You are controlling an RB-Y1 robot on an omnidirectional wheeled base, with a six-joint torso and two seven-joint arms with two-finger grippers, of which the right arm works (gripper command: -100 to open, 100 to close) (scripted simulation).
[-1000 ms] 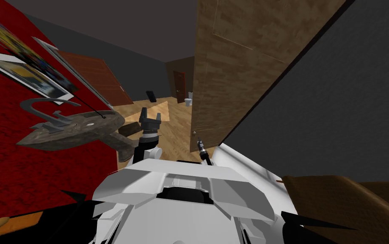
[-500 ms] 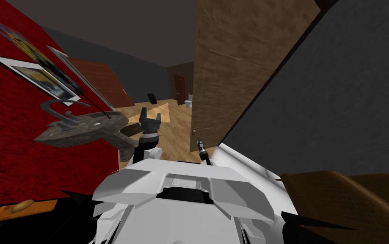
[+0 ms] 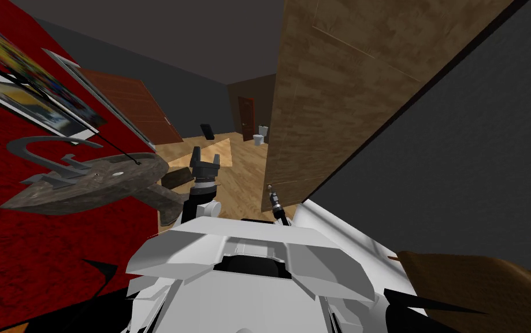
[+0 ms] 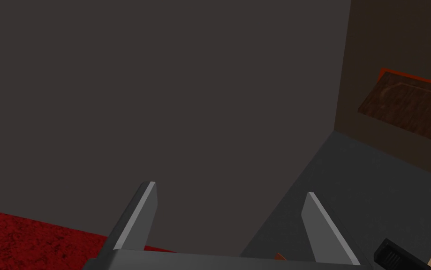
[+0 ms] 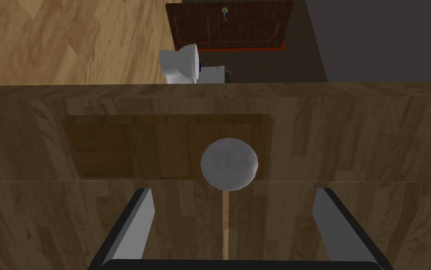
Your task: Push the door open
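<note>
On the far left a red wall carries framed pictures. A round grey-brown slab juts out from it, with a curved grey piece on top. Behind the slab, further along that side, stands a reddish-brown panelled door.

The left gripper is raised over the light wooden floor, just right of the slab, and its fingers are spread wide with nothing between them. Far down the floor are a small black object, a white toilet and a dark red-brown door.

Right of centre is the brown wooden door, the one to push. It stands ajar, and its free edge faces the robot, so the toilet and the far door show past it. Its round grey knob sits low on that edge.

The right gripper is just near of the knob and aimed at the door. Its fingers are parted wide and hold nothing. The knob is in line with the gap between them, a little beyond the tips. Whether they touch the wood cannot be told.

A dark grey wall runs along the right. A brown piece of furniture sits in the near right corner.
</note>
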